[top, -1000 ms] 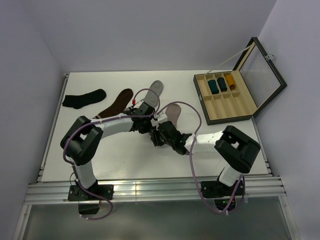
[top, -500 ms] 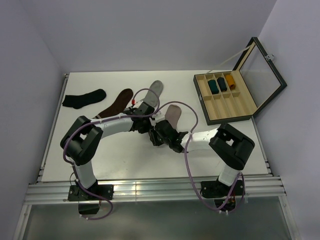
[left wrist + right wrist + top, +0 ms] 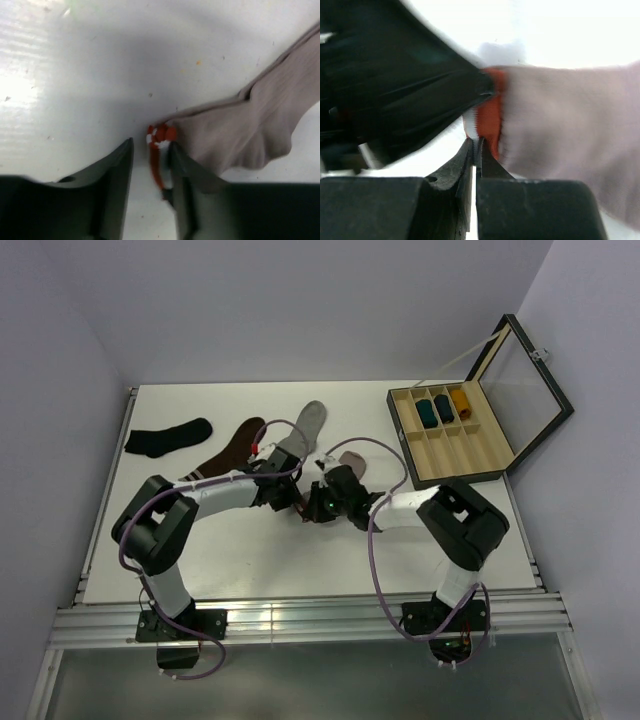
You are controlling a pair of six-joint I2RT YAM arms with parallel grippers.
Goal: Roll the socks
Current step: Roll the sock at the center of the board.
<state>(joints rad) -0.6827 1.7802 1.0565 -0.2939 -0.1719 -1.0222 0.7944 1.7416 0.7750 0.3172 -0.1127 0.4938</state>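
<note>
Two grippers were found at one spot, the striped cuff of the pink sock. The left gripper was held with its jaws apart. The bunched cuff was set between them against one finger, a gap was left on the other side, and nothing was clamped. The right gripper was closed, jaws together, with its tips placed at the lower edge of the same cuff. Whether a fold of cloth was caught there could not be told, since that view was blurred.

The cuff was judged to have been chosen as the end from which the roll would be started. One gripper was placed to steady the bunched edge, the other to turn it over.

From the cuff the pink sock was laid out flat on the table, its foot stretched away from both arms, so the roll was judged barely begun. The grey sock was left flat just behind the left arm, touched by neither gripper.

Further left, well apart, the brown sock and the black sock were laid flat. At the right an open box was set, with three rolls kept in its far compartments. These were taken as a hint of the shape wanted.
</note>
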